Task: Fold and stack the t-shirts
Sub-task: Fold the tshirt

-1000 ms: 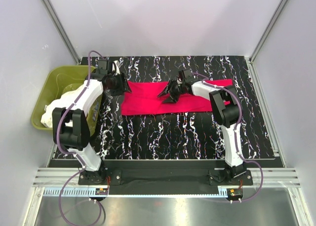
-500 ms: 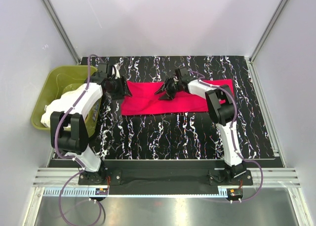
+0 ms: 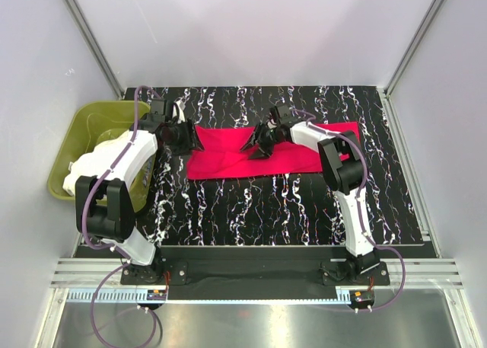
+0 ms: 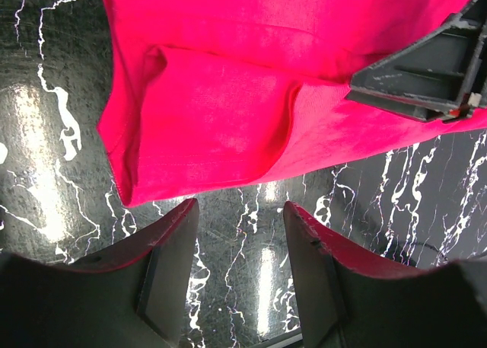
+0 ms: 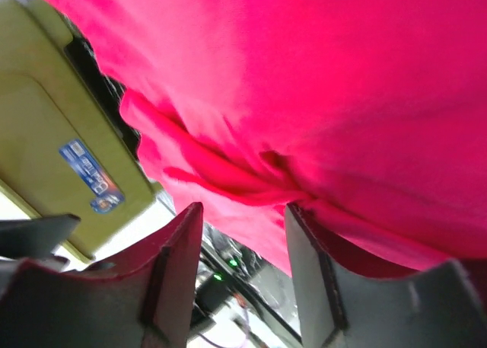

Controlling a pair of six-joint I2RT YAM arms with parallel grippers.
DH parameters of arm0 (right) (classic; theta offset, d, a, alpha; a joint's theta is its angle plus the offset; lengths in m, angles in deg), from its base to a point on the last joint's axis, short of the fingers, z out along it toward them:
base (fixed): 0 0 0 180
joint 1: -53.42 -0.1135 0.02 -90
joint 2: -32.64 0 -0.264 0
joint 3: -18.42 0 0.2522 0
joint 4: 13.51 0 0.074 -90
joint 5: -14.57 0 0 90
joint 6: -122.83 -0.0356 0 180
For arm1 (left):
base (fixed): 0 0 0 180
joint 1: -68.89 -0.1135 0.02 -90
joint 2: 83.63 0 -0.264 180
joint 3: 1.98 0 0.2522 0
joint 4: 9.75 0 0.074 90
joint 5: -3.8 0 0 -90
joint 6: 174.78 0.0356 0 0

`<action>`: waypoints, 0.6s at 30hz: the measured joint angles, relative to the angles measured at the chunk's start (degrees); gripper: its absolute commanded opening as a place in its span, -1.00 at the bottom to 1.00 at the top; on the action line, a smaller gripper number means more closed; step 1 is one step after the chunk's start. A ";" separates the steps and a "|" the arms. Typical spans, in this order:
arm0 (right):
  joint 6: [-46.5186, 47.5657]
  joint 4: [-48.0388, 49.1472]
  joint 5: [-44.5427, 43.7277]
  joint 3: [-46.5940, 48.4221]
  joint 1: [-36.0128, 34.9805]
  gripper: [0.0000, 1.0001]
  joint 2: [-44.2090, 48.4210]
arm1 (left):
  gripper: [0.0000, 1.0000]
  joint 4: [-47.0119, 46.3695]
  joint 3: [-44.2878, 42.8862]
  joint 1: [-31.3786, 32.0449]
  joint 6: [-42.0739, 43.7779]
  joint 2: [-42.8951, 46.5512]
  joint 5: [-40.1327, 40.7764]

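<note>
Nudged a bit nearer, the left gripper (image 4: pixel 240 205) is now parked at the left edge of the red t-shirt (image 3: pixel 228 146), which is laid flat on the table (image 3: pixel 304 203). Right gripper (image 5: pixel 243 207) is held over its middle; both are spread open, nothing pinched.

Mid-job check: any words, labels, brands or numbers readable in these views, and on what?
No text is legible.
On the olive-green tub, a blue sticker: print too blurred to read.
Along the near edge, a ruled strip: any numbers too small to read.
On the red t-shirt: no print visible.
</note>
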 measured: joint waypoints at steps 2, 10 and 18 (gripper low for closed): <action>3.39 -3.02 0.79 1.86 0.00 0.18 -0.13 | 0.07 -0.02 0.00 0.00 0.00 0.00 0.00; 21.77 -14.67 1.73 14.64 0.00 0.24 -1.03 | 0.07 -0.07 0.09 0.61 -0.44 0.11 0.04; 34.73 -19.71 6.25 26.95 -0.87 0.10 -7.56 | 0.06 -0.33 4.52 1.03 -3.17 4.87 0.31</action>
